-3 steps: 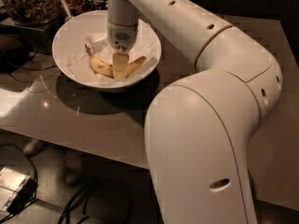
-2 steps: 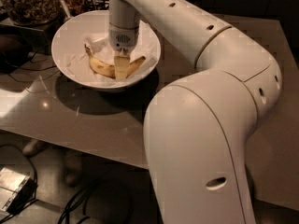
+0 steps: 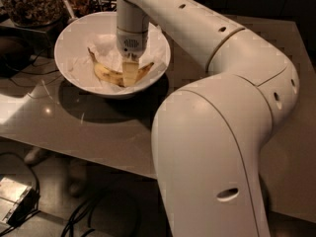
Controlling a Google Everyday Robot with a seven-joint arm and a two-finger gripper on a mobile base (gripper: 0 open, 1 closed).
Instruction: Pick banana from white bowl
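The yellow banana (image 3: pixel 105 73) lies curved in the bottom of the white bowl (image 3: pixel 63 58), on crumpled white paper (image 3: pixel 101 48), its dark stem end pointing up left. My gripper (image 3: pixel 130 76) reaches straight down into the bowl from the arm above and sits on the banana's middle, covering that part. The banana's right tip (image 3: pixel 146 69) shows past the gripper. The bowl stands on the grey table at the back left.
A dark glass jar of brown bits (image 3: pixel 29 4) stands behind the bowl at the far left. My large white arm housing (image 3: pixel 212 152) fills the right foreground above the table (image 3: pixel 98 127). Cables (image 3: pixel 81 216) and a small box (image 3: pixel 12 199) lie on the floor below.
The gripper has moved a little lower in the bowl, onto the banana's middle. The banana and bowl have stayed in place.
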